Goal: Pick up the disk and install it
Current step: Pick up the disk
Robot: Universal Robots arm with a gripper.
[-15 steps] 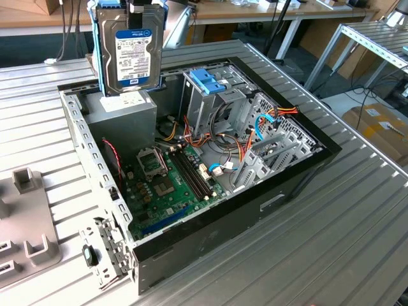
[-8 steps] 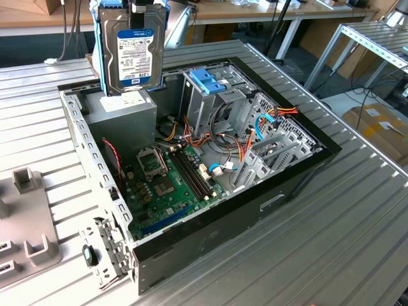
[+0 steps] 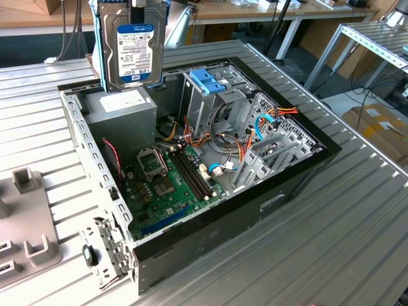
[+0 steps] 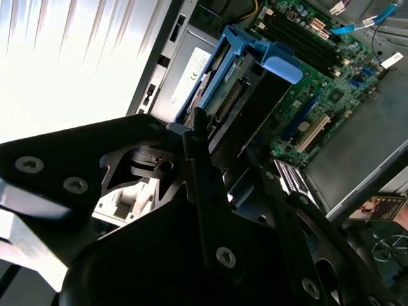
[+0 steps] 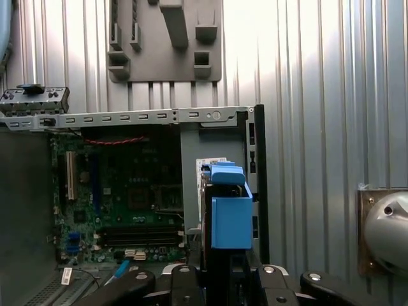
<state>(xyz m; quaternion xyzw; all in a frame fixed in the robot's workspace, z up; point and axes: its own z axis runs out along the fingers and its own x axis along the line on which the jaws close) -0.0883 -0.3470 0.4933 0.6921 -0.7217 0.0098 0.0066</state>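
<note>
Ribbed metal table (image 3: 357, 210) | open case (image 3: 210, 237): motherboard (image 3: 169, 182), grey box (image 3: 127, 118) | jaws clamped on disk (image 3: 132, 48) above

**End effector** (image 4: 226, 137): one, black, two-fingered, mounted at my wrist.

**Fingers** (image 4: 205, 185): two long straight bars, drawn in from either side and clamped on the disk (image 3: 132, 48) at its upper end.

**Attitude:** pointing downward. The disk hangs upright beneath me, clear of everything, with its label facing the exterior view.

**Linkage:** black plates and arms with silver bolts, spread behind the fingers in both wrist views.

**Load:** the disk alone.
</note>
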